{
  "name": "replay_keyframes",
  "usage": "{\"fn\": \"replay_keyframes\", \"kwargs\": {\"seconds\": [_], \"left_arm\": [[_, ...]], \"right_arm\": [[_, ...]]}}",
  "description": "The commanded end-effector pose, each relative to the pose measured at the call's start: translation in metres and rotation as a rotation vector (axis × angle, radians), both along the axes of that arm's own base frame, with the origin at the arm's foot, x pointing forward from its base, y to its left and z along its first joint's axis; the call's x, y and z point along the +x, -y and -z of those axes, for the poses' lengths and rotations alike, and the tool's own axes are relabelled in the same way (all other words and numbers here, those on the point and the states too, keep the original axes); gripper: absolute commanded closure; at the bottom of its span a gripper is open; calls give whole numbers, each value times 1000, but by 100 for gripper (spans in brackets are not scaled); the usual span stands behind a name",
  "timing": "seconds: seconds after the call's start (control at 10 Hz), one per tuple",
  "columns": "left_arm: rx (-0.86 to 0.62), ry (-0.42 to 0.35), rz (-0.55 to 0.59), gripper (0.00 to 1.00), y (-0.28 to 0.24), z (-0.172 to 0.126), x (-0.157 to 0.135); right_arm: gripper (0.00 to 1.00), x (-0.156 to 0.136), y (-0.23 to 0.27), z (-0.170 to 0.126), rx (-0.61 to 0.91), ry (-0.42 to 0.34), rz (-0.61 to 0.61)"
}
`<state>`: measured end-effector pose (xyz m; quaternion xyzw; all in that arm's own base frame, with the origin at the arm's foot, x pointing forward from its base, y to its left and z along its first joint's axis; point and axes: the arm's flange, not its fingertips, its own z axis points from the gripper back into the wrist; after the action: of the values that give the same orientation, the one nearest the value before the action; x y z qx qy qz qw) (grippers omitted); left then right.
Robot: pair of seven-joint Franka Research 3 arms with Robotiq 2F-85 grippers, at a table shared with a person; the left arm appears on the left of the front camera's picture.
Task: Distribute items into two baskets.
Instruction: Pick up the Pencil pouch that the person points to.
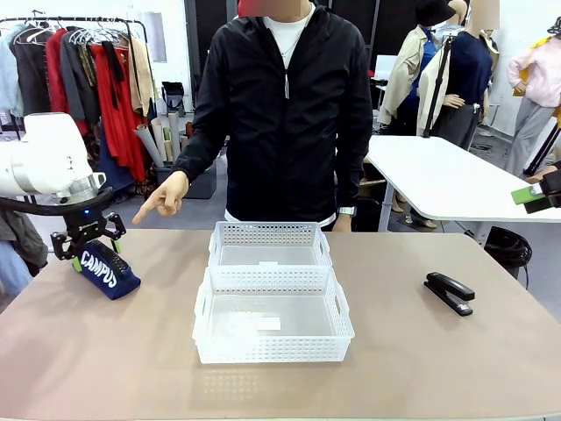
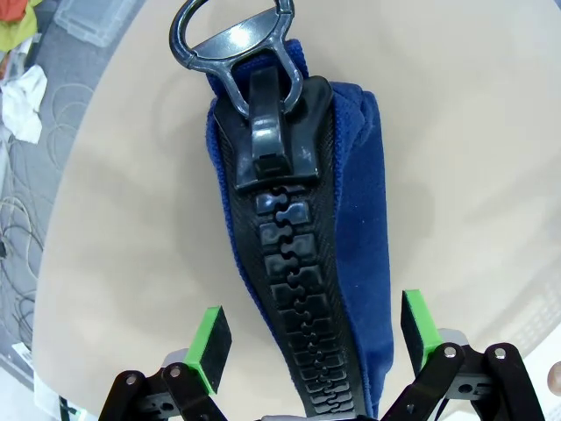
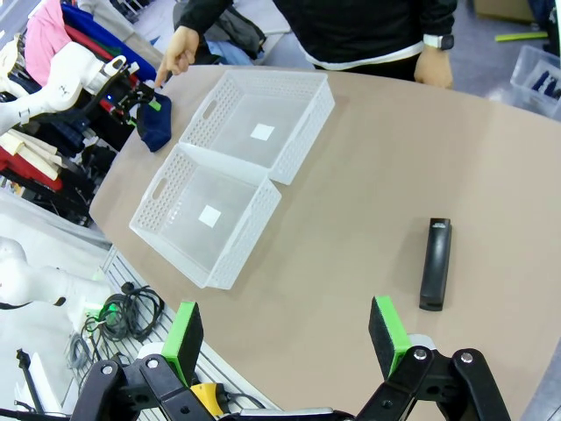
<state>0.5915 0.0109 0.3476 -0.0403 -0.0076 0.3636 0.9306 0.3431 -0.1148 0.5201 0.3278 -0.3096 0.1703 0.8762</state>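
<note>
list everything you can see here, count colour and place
baskets: 2, white, empty, mid-table; near basket right in front of far basket
pouch: 1, dark blue with black zip, table's left side
stapler: 1, black, table's right side
table: 1, tan
clothes rack: 1, red and tan clothes, behind, far left
person's hand: 1, at far edge, pointing toward the pouch
left gripper: 1, black with green pads, jaws open either side of the pouch
right gripper: 1, black with green pads, jaws open, above the table

Pouch (image 1: 106, 271) left of baskets (image 1: 272, 303), stapler (image 1: 449, 292) right.
</note>
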Motion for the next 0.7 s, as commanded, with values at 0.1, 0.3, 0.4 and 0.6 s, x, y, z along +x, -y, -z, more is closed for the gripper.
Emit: {"fn": "replay_keyframes", "kwargs": {"seconds": [0.1, 0.3, 0.4, 0.6], "left_arm": [[-3, -1, -9, 0, -2, 0, 0], [21, 30, 3, 16, 0, 2, 1], [16, 36, 18, 35, 0, 3, 0], [20, 25, -7, 75, -5, 9, 3]], "right_arm": [[0, 1, 1, -1, -3, 13, -11], [0, 1, 1, -1, -3, 13, -11], [0, 1, 1, -1, -3, 13, -11], [0, 1, 1, -1, -3, 13, -11]]}}
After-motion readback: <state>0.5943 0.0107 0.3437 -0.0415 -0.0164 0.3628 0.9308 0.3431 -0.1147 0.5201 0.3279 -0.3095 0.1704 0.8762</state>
